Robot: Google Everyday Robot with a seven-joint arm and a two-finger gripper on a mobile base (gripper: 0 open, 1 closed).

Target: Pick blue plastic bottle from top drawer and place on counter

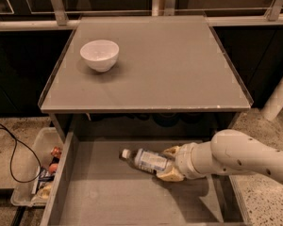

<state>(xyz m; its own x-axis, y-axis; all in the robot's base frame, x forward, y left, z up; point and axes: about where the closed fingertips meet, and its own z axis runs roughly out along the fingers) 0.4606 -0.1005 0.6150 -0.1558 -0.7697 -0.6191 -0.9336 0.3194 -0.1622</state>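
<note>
The blue plastic bottle [148,160] lies on its side on the floor of the open top drawer [108,197], with its white cap pointing left. My gripper [166,164] reaches in from the right. Its two tan fingers [169,175] sit on either side of the bottle's base end and press against it. The bottle rests on the drawer floor. The counter [170,65] is the grey tabletop above the drawer.
A white bowl [99,54] stands at the counter's back left. A pale plastic bin [35,173] of clutter sits on the floor left of the drawer, with a black cable [12,154] beside it. A white post [279,98] stands at the right.
</note>
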